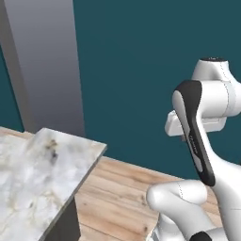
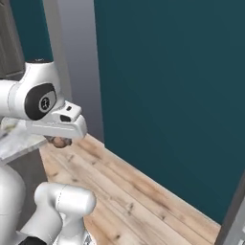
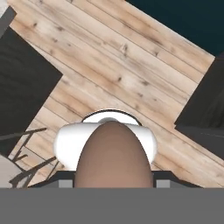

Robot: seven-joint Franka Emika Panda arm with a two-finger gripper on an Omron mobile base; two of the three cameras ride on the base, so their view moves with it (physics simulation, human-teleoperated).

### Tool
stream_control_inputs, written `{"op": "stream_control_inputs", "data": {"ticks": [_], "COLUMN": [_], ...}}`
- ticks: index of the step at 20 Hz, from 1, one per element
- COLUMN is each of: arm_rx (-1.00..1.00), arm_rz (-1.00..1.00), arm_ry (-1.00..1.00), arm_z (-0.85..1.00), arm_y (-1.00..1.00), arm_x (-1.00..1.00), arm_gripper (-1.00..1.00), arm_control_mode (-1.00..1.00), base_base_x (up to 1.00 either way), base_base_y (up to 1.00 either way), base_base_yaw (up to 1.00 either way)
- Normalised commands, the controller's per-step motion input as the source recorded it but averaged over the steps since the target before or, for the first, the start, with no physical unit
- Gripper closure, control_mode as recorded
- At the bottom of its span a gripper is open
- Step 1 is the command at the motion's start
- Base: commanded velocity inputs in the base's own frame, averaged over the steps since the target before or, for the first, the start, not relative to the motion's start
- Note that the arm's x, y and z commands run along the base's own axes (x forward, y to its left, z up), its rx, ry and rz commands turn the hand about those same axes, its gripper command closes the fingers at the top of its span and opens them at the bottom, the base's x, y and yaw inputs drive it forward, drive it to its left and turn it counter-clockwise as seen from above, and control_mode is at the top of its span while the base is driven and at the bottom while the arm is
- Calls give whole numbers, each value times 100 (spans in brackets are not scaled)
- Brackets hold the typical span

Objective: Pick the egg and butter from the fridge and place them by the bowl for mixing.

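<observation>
A smooth brown egg (image 3: pixel 113 153) bulges up at the bottom middle of the hand view, and my gripper (image 3: pixel 113 177) is shut on it, its fingertips showing on either side of the egg. In the right base view the egg (image 2: pixel 59 142) peeks out brown under the white hand, high above the wood floor and just off the counter's corner. The tall grey fridge (image 1: pixel 47 66) stands at the back left, seen from its side. The butter and the bowl are out of view.
A marble counter (image 1: pixel 37 179) with a dark base fills the lower left, and its corner (image 2: pixel 16 141) lies beside the hand. A teal wall (image 1: pixel 150 61) runs behind. Light wood floor (image 2: pixel 134 191) spreads below, with dark cabinet fronts (image 3: pixel 22 83) at the sides.
</observation>
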Motion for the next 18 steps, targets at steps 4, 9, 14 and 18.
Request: {"op": "stream_control_inputs", "data": {"ticks": [4,9,14,18], "arm_rx": [0,0,0,0], "arm_rz": [0,0,0,0], "arm_ry": [0,0,0,0], "arm_z": [0,0,0,0], "arm_y": [0,0,0,0], "arm_x": [0,0,0,0], "arm_gripper": [100,100,100,100], "arm_control_mode": [100,100,100,100], "base_base_x": [100,100,83,61], "base_base_y": [4,-16,-21,-16], "base_base_yaw": [-12,-1,25,80]}}
